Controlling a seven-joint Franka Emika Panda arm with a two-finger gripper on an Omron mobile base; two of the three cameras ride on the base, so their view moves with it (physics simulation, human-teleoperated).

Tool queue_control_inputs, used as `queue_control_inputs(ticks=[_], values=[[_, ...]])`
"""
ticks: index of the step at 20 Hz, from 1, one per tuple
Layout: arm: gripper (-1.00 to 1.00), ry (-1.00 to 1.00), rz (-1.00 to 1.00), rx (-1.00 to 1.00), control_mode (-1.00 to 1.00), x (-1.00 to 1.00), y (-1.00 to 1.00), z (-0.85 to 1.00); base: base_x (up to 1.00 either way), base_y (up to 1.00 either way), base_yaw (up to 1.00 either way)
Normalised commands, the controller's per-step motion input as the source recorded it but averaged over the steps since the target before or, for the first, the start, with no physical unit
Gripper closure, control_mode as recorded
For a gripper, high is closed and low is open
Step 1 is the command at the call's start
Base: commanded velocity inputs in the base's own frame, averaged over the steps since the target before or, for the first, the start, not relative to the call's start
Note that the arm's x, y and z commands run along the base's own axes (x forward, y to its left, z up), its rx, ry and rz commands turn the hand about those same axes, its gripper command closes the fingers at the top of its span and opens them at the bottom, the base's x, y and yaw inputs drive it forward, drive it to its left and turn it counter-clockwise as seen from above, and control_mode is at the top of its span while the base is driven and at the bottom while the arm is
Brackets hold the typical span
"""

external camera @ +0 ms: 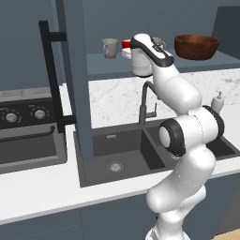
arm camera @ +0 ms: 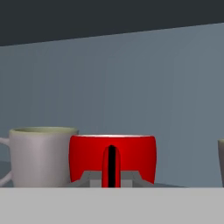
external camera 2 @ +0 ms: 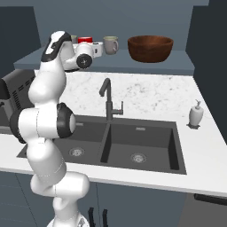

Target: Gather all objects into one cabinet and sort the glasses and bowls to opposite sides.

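Bright red cup (arm camera: 112, 151); beige mug (arm camera: 41, 156); dark brown bowl (external camera: 197, 46)

Kitchen: sink (external camera 2: 142, 146), faucet (external camera 2: 107, 99), stove (external camera: 28, 136).

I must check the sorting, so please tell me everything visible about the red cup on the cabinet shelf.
The red cup is small, bright red and glossy, with a pale rim and a red vertical handle facing the hand camera. It stands upright on the cabinet shelf, close beside a beige mug; contact cannot be judged. The gripper sits directly before it, fingertips low at its base. Whether the fingers touch it is unclear.
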Motion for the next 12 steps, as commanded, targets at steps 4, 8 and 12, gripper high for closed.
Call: queue_control_inputs(ticks=[4,8,12], values=[[1.00,0.00,0.00,0.00,-1.00,0.00,0.00,0.00,0.00,0.00,0.00],[1.00,0.00,0.00,0.00,-1.00,0.00,0.00,0.00,0.00,0.00,0.00],[1.00,0.00,0.00,0.00,-1.00,0.00,0.00,0.00,0.00,0.00,0.00]])
